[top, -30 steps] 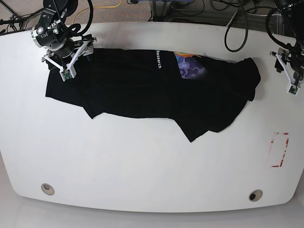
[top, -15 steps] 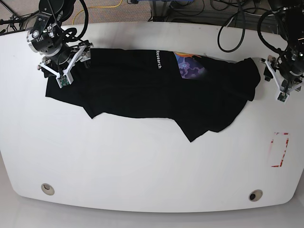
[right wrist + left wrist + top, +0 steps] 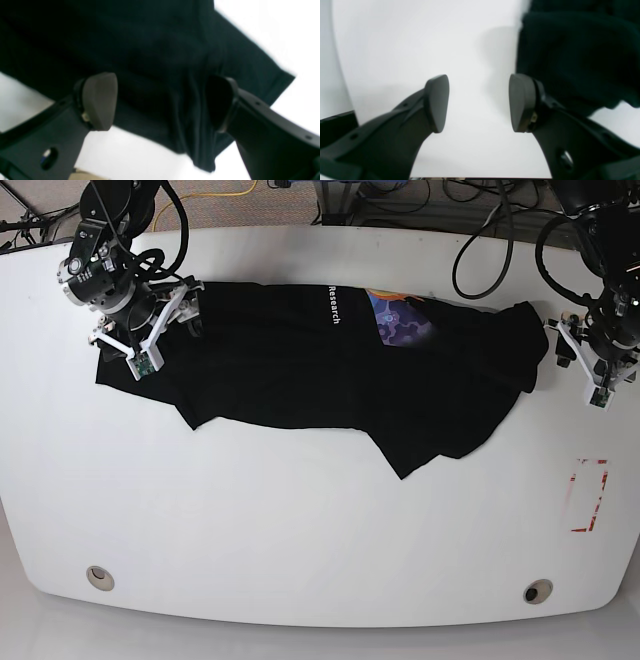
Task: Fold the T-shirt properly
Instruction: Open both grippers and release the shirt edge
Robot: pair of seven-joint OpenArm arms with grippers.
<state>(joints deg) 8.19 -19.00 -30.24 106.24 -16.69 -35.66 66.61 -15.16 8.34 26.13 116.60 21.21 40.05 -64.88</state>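
From where I sit, the near half of the white bench (image 3: 300, 540) is bare apart from a red-outlined mark (image 3: 589, 495) near its right edge, so all the work lies in the far half. The T-shirt (image 3: 300, 365) sprawls there in a wide band from left to right, not yet folded: its near hem is ragged, with one pointed flap hanging toward me right of centre, and a strip of white lettering (image 3: 334, 307) and the orange and blue print (image 3: 400, 320) show near the far edge. I judge I am at the grasping step, both arms lining up on opposite ends of the cloth. My left claw (image 3: 594, 370), on the scene's right, hangs just beside the shirt's right end; in its wrist view the fingers (image 3: 437, 102) stand spread over bare bench with the dark cloth (image 3: 577, 57) off to one side, nothing between them. My right claw (image 3: 140, 345), on the scene's left, sits over the shirt's far-left corner, jaws wide apart straddling a creased cloth edge (image 3: 190, 117) without pinching it. Next I think each claw must drop onto its edge and close, and the left one must first shift onto the cloth.
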